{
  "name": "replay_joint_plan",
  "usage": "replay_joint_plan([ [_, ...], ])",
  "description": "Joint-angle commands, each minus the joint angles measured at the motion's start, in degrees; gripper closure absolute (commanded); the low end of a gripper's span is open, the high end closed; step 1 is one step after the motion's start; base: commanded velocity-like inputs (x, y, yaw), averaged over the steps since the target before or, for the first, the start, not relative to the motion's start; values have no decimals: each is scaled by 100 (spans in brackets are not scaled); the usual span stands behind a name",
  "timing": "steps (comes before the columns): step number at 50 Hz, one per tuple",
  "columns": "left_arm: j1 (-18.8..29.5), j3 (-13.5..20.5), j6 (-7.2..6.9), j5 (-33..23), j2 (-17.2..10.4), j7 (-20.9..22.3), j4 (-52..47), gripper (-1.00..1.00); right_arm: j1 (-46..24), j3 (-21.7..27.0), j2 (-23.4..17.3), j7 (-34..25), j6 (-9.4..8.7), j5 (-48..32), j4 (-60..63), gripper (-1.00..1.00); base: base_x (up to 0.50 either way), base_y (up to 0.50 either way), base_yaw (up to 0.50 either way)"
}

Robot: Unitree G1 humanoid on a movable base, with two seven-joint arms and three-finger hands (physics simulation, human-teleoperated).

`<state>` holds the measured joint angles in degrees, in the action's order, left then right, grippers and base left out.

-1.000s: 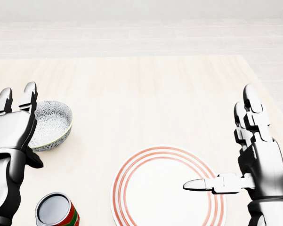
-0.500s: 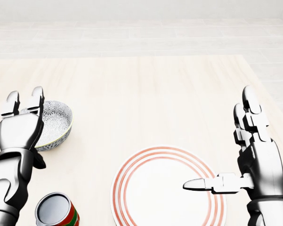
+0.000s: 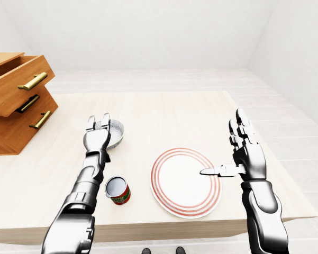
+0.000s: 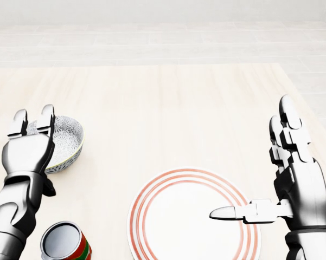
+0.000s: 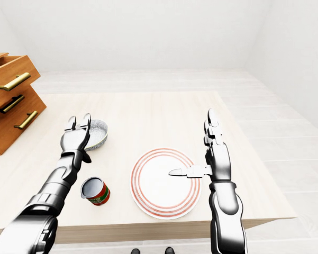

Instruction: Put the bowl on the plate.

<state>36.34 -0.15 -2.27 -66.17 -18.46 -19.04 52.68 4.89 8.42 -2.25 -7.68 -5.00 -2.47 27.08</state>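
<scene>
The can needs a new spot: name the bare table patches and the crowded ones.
Head view: the table is bare above the plate and right of the bowl, to its top edge; a narrower strip between bowl and plate. Crowded at lower left: left hand, bowl and can.

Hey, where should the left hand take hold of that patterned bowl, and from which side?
Probably the thin rim of the bowl, at its left edge in the head view, coming from above with the left hand, which hovers open there. The bowl sits upright, mouth open, so its wall can be pinched, clear of the can.
</scene>
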Motion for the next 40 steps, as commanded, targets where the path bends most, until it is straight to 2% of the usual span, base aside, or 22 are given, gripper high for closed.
replay_joint_plan([
  [1, 181, -88, 94, 65, 18, -333, 586, -100, 12, -3, 7, -9, 0, -15, 15, -100, 0, 0, 0],
  [26, 354, -290, 165, 140, 120, -875, 1443, -100, -22, 23, 4, 31, 0, 15, -179, -100, 0, 0, 0],
  [40, 412, -350, 178, 177, 141, -972, 1652, -100, -33, 22, -8, 35, 0, 17, -227, -100, 0, 0, 0],
])
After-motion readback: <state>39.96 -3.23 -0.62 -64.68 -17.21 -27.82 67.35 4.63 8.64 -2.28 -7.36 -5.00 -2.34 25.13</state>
